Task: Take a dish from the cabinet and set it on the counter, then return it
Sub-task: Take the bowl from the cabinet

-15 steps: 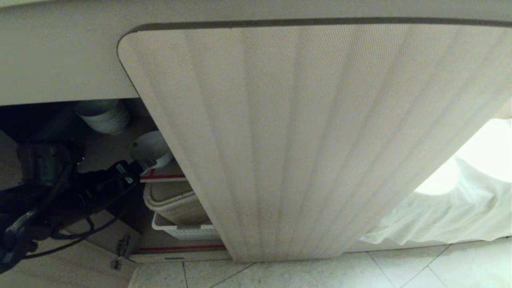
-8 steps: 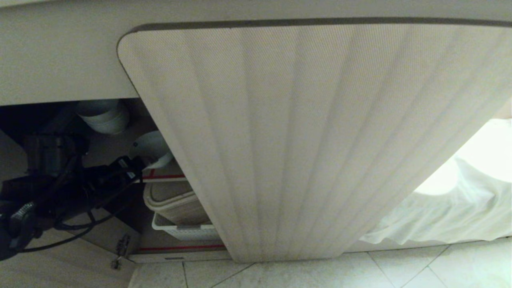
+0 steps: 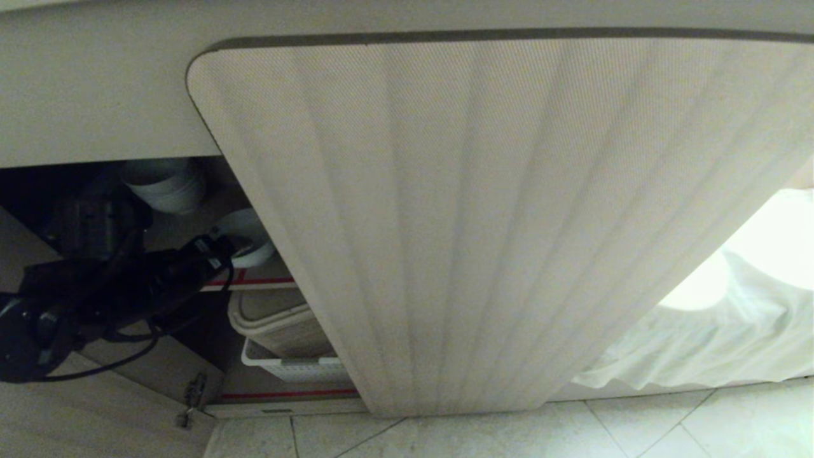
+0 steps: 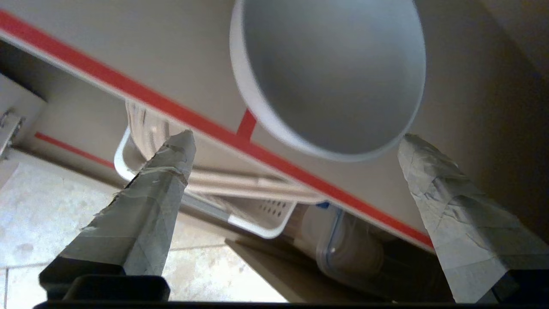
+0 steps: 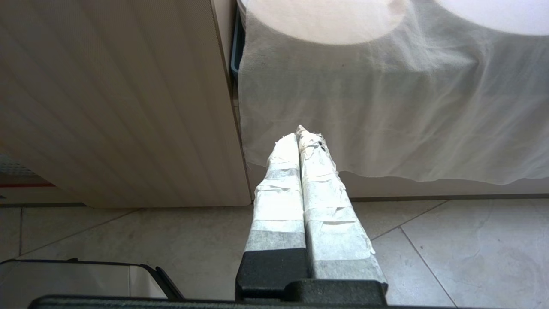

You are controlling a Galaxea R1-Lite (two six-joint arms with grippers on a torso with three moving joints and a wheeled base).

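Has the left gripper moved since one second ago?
Yes. The left gripper has moved slightly sideways, staying at about the same height, beside the dish.

Daylight is glaring through the white cloth at right; the cabinet interior is lying dim, slightly blurred.

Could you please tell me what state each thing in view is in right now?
Left gripper: open, jaws spread to either side of the dish, not closed on it.
Dish: upright on the upper shelf, near its edge.
Cabinet door: swung open.
Stack of bowls: further back on the shelf.
White basket: on the lower shelf.
Right gripper: shut, empty, above the floor.
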